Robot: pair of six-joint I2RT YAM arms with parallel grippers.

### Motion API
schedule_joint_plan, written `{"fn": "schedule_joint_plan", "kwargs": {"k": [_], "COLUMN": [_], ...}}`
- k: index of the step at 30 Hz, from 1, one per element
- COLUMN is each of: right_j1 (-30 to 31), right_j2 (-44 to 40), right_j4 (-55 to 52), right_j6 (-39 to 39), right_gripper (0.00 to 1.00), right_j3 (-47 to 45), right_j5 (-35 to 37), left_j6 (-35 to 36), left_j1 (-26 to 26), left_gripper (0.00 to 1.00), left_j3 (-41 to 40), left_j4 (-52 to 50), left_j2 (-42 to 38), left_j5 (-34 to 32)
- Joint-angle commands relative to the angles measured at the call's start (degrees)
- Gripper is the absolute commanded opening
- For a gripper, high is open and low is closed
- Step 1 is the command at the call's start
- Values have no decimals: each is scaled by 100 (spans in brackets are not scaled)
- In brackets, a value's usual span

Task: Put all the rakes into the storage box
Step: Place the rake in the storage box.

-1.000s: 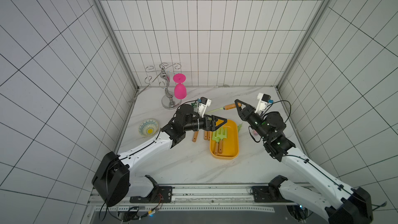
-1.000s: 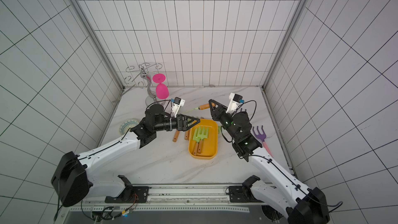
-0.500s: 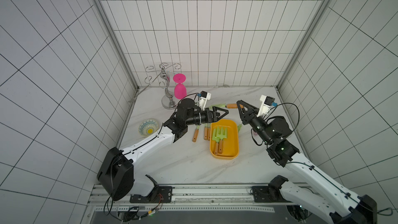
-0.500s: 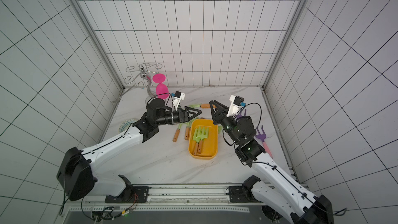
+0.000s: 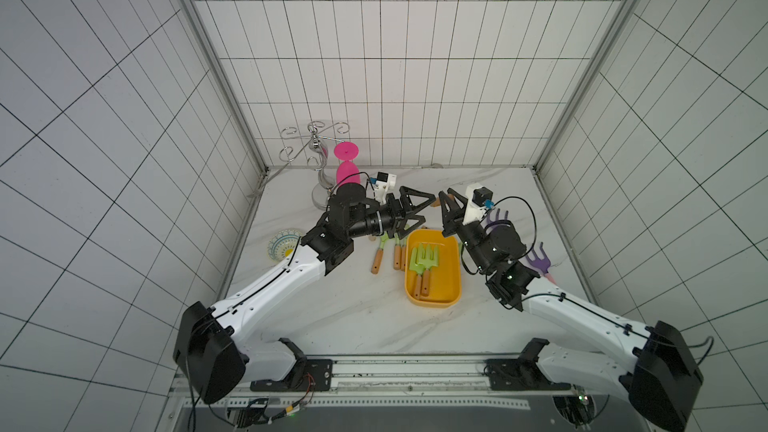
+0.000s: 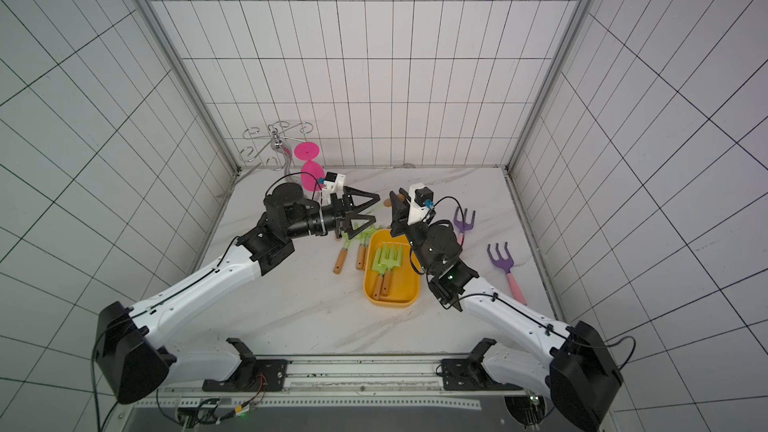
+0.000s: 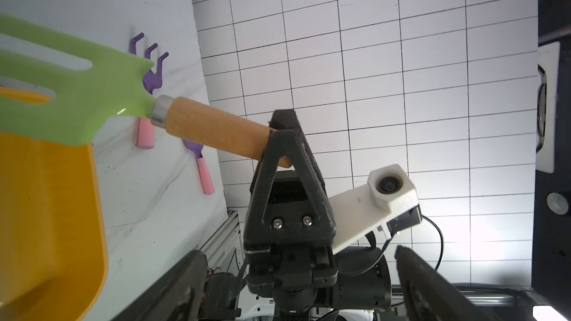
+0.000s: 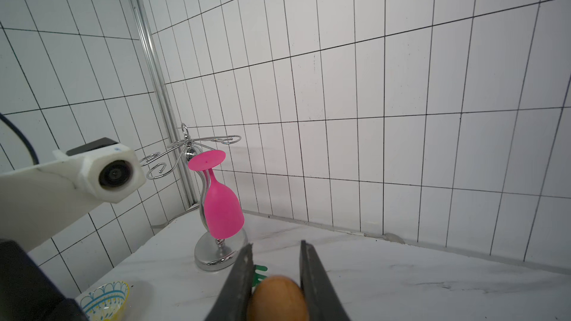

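Observation:
My right gripper is shut on the wooden handle end of a green-headed rake. In the left wrist view its head hangs over the far end of the yellow-orange storage box. In both top views the right gripper and arm hide most of that rake. The storage box holds two green rakes. My left gripper hovers open and empty beside the box's far left corner, facing the right gripper.
Several more green rakes lie left of the box. Two purple rakes with pink handles lie to the right. A pink goblet hangs on a chrome stand at the back left. A patterned bowl sits by the left wall.
My left gripper has risen, staying open. The right gripper, still holding the rake, has shifted left toward the box's far end.

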Motion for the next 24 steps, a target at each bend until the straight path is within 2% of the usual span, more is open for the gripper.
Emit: {"fn": "schedule_joint_plan", "kwargs": {"k": [1, 5, 14, 18, 24], "right_j1": [403, 834, 1254, 1372, 1524], "right_j2": [141, 230, -169, -143, -52], "right_j4": [1091, 1501, 1618, 1529, 1565], "right_j6": [-935, -1442, -1814, -2028, -2494], "right_gripper": [0, 0, 0, 0, 0], "right_j3": [255, 179, -125, -91, -119], "right_j5": [470, 771, 1101, 962, 977], "left_j6": [-1119, -1544, -2014, -2373, -2421], "left_j1": [37, 227, 386, 334, 202], "left_gripper": [94, 91, 89, 85, 82], "left_j3": [-68, -128, -333, -286, -160], "left_j4": [-71, -77, -110, 441, 450], "left_j2": [7, 44, -114, 153, 250], "left_j5": [-198, -349, -1073, -888, -874]}}
